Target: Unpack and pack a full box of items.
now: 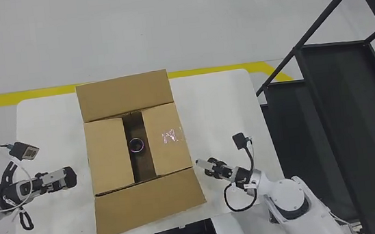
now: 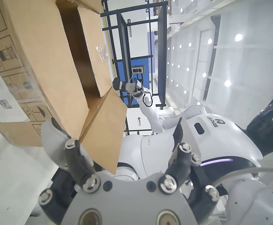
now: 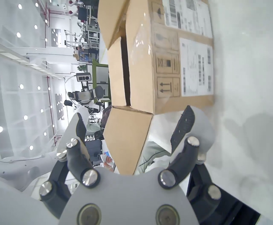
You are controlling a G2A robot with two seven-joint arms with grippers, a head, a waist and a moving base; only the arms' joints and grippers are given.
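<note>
The one box (image 1: 112, 156) stands in the middle of the white table (image 1: 44, 125), its top half undone. I count four flaps. The far one and the near one are folded outward, and the two side ones lie flat over the opening with a dark slot between them. Down that slot I make out a single dark round item (image 1: 136, 145) with a pale ring. What it is I cannot tell, and anything else in the box is hidden under the side flaps.

My left gripper (image 1: 72, 176) hangs near the box's left wall, apart from it, jaws spread wide with nothing between them. My right gripper (image 1: 199, 164) sits just beside the right corner of the near flap, jaws spread and empty too. I cannot tell whether it touches the cardboard.

On the box's right wall I see two white labels (image 3: 196, 68), and the upper one is cut off at the edge.

Beyond the box a yellow line (image 1: 20, 97) runs along the floor. Off to the box's right stands a dark metal rack (image 1: 351, 100), only partly in view.
</note>
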